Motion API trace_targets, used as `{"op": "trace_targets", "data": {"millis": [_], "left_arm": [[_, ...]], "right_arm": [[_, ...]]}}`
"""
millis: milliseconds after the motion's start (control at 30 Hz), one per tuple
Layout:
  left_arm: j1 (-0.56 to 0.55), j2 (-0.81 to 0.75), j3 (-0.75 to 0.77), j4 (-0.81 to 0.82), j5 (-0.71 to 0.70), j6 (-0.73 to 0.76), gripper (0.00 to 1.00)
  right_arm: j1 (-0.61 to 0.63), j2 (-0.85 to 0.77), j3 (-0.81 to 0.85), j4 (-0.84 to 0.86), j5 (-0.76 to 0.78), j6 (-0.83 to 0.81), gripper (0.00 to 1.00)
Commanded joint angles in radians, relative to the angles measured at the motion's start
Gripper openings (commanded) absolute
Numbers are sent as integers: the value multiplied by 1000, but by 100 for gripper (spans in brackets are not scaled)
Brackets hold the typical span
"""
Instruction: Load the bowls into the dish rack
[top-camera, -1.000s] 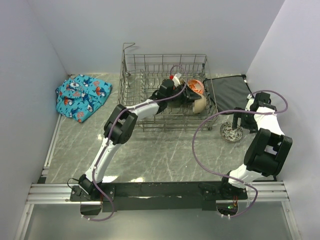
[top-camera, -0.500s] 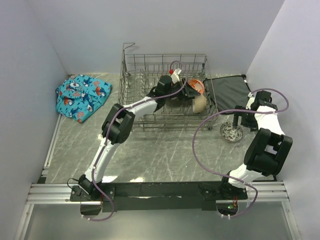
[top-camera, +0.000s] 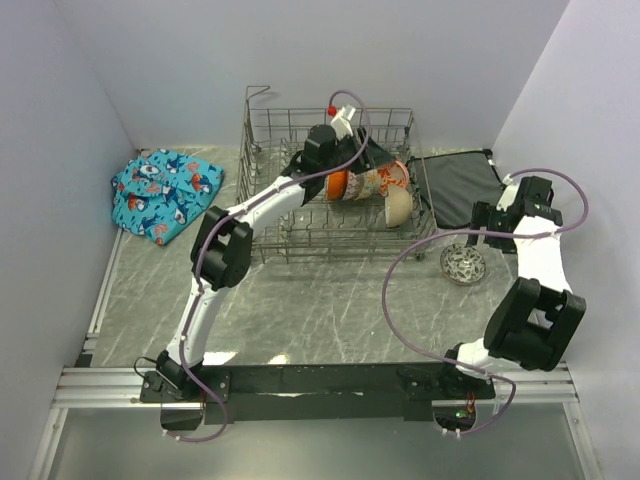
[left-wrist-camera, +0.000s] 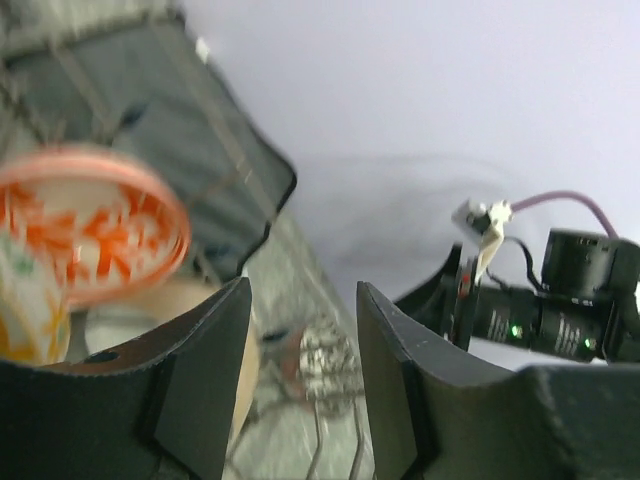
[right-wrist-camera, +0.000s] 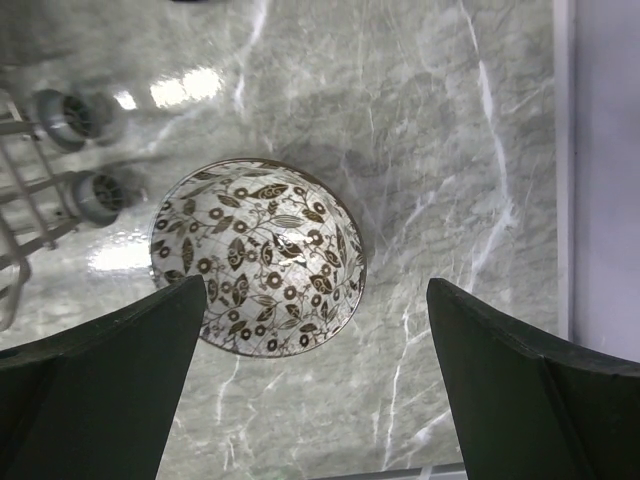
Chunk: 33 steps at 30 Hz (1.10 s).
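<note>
- Our left gripper (left-wrist-camera: 302, 300) hangs part open and empty over the dish rack (top-camera: 262, 135), beside the racked orange-leaf bowl (top-camera: 372, 181). A low swing could knock that bowl over.
- Our right gripper (right-wrist-camera: 318, 290), wide open and empty, hovers above the speckled bowl (right-wrist-camera: 258, 255) on the table (right-wrist-camera: 450, 150). An off-centre pinch could skid it away.

Your top view is bright, evenly lit and sharp, with only soft shadows under the dish rack (top-camera: 340, 243). Your left wrist view is motion-blurred, and the orange-leaf bowl (left-wrist-camera: 85, 230) in the rack is smeared. Your right wrist view is crisp, with white glare patches on the marble table (right-wrist-camera: 450, 150) just beside the rack.
</note>
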<state>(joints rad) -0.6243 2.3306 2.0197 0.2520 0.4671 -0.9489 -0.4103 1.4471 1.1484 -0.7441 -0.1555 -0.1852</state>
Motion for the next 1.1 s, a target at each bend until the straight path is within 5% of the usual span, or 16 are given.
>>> {"op": "trace_targets", "data": {"millis": [0,300,567,867,1067], "left_arm": [[-28,-45,70,53,-99,96,52],[-115,-138,64,-45,92,378,50],[-244,-185,119,-347,266,781,51],[-356,-148,77,-462,317,1094,51],[-402,-70,83,-487,311,1251,51]], "right_arm": [[4,-79,7,-3,-19,16,100],[-82,-155,5,-35,-134,98,100],[-136,-359,100,-144,-329,130,100],[-72,-634,198,-365,-211,-20,100],[-44,-705,255,-442,-193,29,100]]}}
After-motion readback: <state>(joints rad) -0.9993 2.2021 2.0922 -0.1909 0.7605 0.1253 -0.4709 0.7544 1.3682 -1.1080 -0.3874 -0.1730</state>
